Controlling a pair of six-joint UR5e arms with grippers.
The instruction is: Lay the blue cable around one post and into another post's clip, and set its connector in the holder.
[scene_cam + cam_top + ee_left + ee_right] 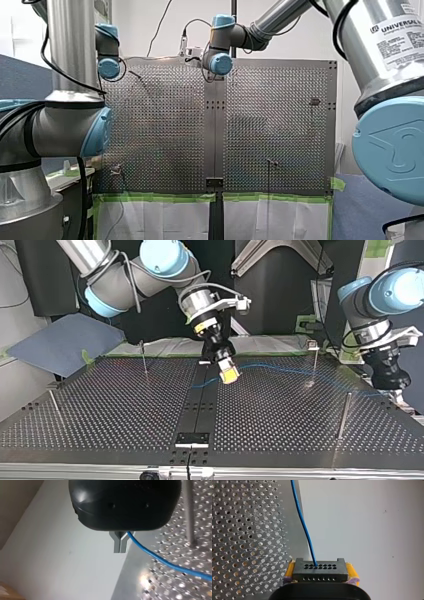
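1. Connector [320,573] is closest to the lens in the right wrist view. It's a black block pinched between the yellow pads of my right gripper [320,570]. The blue cable [304,527] leaves its face and runs ahead along the table [249,530] edge.
2. Top view, left: a plain post [144,357] stands far back, with no cable near it.
3. Top view, middle: my right gripper hangs over the centre strip. The cable runs from it to the right, raised off the table.
4. Right of middle: the cable passes the clip post [314,360] low down, well under the clip on top. A tall post [344,415] stands nearer, apart from the cable.
5. Far right: my left gripper [120,543] has its metal fingers pressed together. The cable comes out from between them, so I read that as pinched.
6. Step, as I judge it: both ends are held and the cable is strung between the arms. It isn't wrapped or clipped yet, and the connector isn't seated.
7. Next move, I'd say: carry the slack around one post, then lift the cable up to clip height and press it in. Keep the tension low so the connector doesn't twist in the pads.
8. Hard to tell:
   - whether the cable touches the clip post or passes just beside it;
   - which fitting is the holder. A small bracket [192,439] at the near edge might be it.
   - The front view shows neither set of fingers, and I can't make out the cable there.
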